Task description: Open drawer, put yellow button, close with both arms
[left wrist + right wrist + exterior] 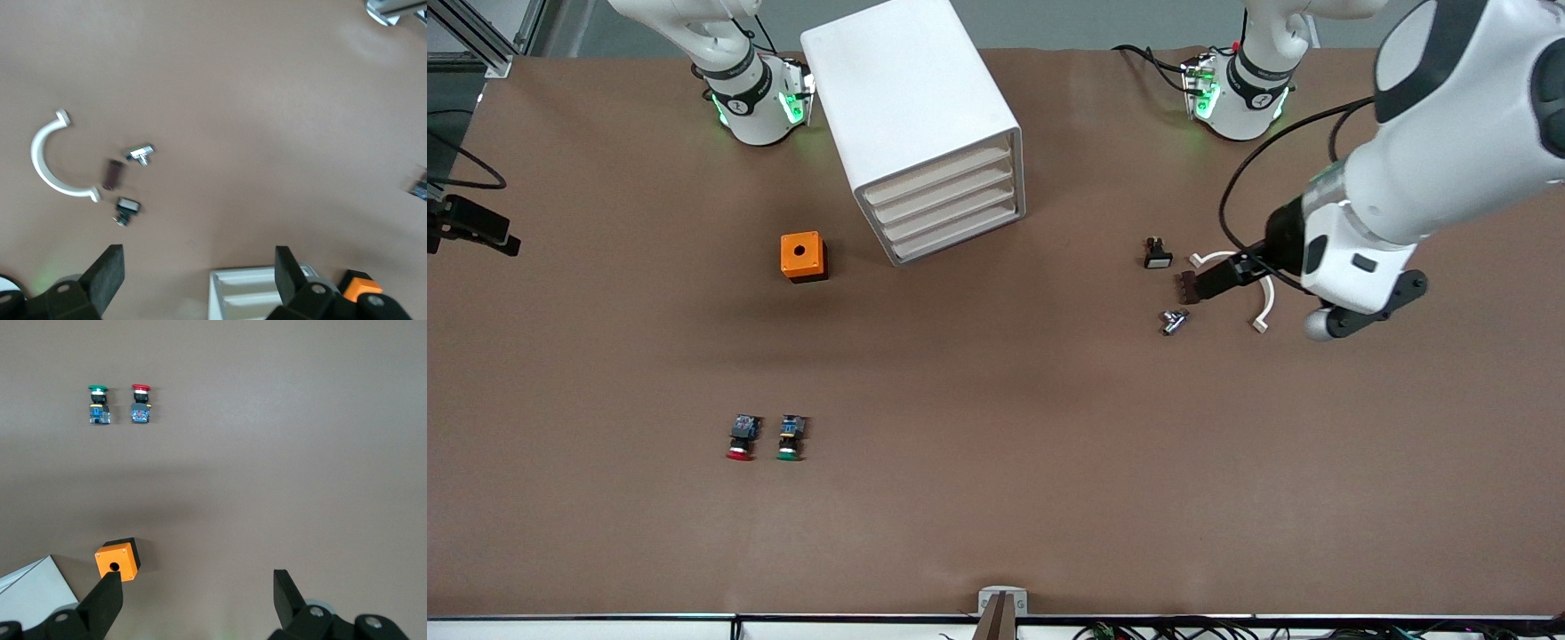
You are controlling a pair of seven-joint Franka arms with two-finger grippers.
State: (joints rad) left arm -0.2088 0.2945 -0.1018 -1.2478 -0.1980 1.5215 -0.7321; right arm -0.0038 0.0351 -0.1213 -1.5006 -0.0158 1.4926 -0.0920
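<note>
Left jaws and right jaws are both wide open and empty. The drawer [941, 178] is shut and lies between them. Left jaws, by the white clip, are closer. No yellow button is discernible.

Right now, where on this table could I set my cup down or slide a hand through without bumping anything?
The widest bare stretch lies between the red button and green button and the small parts under the left gripper, running down to the near table edge. It is crowded around the white clip and between the orange box and cabinet.
</note>
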